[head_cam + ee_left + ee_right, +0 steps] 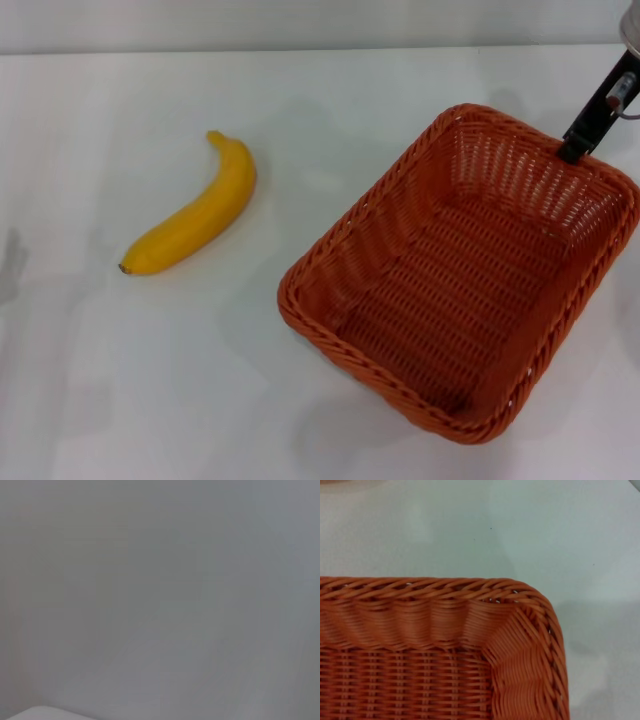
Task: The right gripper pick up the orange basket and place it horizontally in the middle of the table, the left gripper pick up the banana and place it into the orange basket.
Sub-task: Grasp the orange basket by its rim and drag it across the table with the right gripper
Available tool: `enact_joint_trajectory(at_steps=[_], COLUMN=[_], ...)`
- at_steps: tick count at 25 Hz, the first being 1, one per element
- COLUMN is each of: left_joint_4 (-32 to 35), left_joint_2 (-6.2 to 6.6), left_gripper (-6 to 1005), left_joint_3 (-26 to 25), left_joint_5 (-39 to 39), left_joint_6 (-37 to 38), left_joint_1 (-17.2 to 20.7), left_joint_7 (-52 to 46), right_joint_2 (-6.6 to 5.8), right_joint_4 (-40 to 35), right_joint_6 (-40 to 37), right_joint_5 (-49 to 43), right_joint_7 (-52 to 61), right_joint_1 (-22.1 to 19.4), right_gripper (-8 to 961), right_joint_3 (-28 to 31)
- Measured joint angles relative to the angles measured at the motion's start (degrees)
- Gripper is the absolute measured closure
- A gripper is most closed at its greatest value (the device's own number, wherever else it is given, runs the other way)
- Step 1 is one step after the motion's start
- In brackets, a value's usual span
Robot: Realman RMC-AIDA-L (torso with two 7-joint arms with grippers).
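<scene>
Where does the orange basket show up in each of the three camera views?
Head view: the orange basket fills the lower right, sitting askew on the table, with the right gripper at its far rim.
Left wrist view: not in it; only a blank grey surface shows.
Right wrist view: one rounded corner of the basket fills the lower part, with table beyond.
Shared landmark: the braided rim, seen in the head and right wrist views.
</scene>
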Motion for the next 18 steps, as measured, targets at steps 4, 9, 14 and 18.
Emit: enact_joint_trajectory(at_steps=[4, 9, 14, 18], left_joint_4=[0.00, 0.00, 0.00, 0.00], left_joint_2=[0.00, 0.00, 0.00, -0.01], left_gripper=[138, 138, 138, 138], left_joint_3=[0.00, 0.00, 0.00, 0.00], left_joint_5=[0.00, -0.01, -0.26, -0.70], left_joint_6=[-0.06, -0.29, -0.29, -0.28], left_joint_1=[-0.39, -0.55, -0.56, -0.58], left_joint_7=[0.04, 0.26, 0.25, 0.25], right_joint_2=[0.20, 0.56, 0.57, 0.56], right_joint_4=[0.30, 0.79, 1.53, 1.16], right_joint_6=[0.36, 1.09, 2.06, 2.09], right_joint_5=[0.37, 0.84, 1.52, 1.56], right_joint_7=[-0.14, -0.20, -0.17, -0.17], right_joint_1=[0.01, -0.03, -0.29, -0.46], right_gripper=[794, 720, 601, 452], right_joint_3=[-0.96, -2.85, -2.88, -2.97])
